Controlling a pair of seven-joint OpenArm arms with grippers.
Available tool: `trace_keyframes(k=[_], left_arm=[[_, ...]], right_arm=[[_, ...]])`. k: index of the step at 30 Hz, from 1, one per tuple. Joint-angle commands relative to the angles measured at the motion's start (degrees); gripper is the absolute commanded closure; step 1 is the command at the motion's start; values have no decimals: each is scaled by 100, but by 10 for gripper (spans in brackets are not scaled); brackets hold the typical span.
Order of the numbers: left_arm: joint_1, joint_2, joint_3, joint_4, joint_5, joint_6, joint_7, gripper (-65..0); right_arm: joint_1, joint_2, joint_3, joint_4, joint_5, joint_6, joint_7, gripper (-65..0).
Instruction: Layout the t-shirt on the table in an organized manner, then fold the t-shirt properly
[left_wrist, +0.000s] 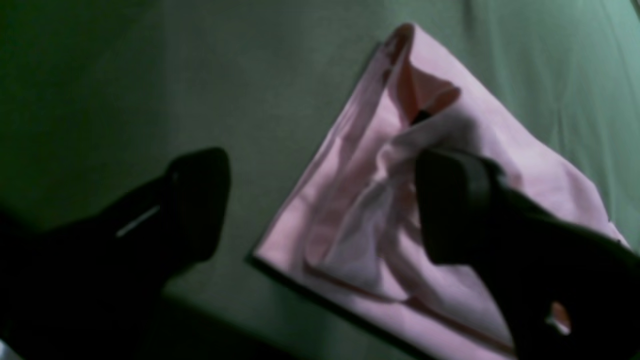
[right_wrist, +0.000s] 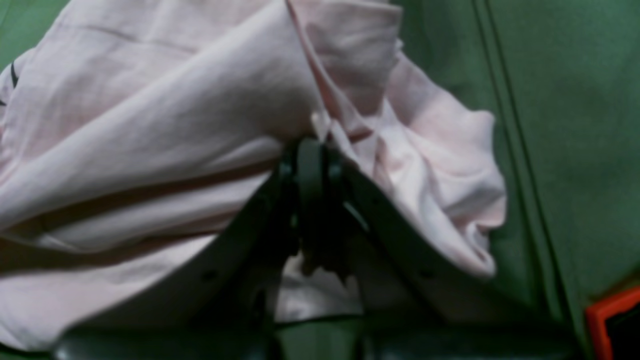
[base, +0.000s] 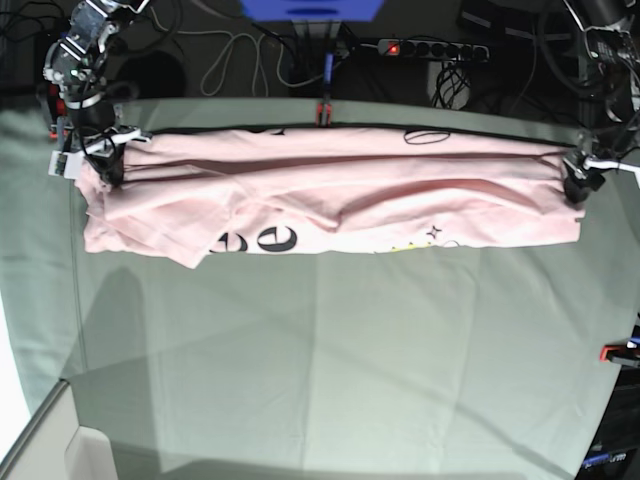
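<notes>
Right gripper (right_wrist: 311, 150) pinched tight on a bunched fold of the t-shirt (right_wrist: 150, 125), black fingers pressed together with pink cloth spilling over both sides. More pink cloth draped to the left of it and hanging in a soft lump to the right. Past that lump, bare green table (right_wrist: 565, 125) with a long crease and a red clamp (right_wrist: 612, 315) at the far right corner.

Left gripper (left_wrist: 320, 200) spread wide, holding nothing. One black finger (left_wrist: 197, 200) over bare table, the other finger (left_wrist: 450, 205) just over the rumpled pink corner of the t-shirt.

From the base camera, t-shirt (base: 330, 205) stretched in a long folded band between the two grippers, along the far side of the table (base: 330, 360). Black letters peeking out at its near edge. Right gripper (base: 100, 150) at one end, left gripper (base: 578, 185) at the other.
</notes>
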Motion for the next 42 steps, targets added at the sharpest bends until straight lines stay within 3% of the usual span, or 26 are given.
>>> trace_keyframes(k=[1,7,14,16,19,25,29,35,42], left_arm=[[-13,-61,-8,30,48,71,90,-507],[-154,0,608,-23,48,71,46,-277],[-154,0,880,-5,57,71,46,-233],[-145,0,863,39,39,71,55,-163],[-145,-35,854,39,4,71,46,0],[-127,18,889,821,13,71,81,0],[128,414,1267,1981,48,71,90,0],[506,695,2594,3045,57,88,90,0],[286,712,4546,2896,171,123,29,0]], right_arm=[[-2,27,3,69,46,-25,99,0],[-2,18,3,69,46,-25,99,0],[-2,18,3,113,46,-25,99,0],[-2,18,3,113,46,-25,99,0],[-2,18,3,113,46,-25,99,0],[-2,18,-6,113,46,-25,99,0],[-2,18,-6,113,46,-25,99,0],[-2,18,-6,113,46,-25,99,0],[-2,18,-6,122,46,-25,99,0]])
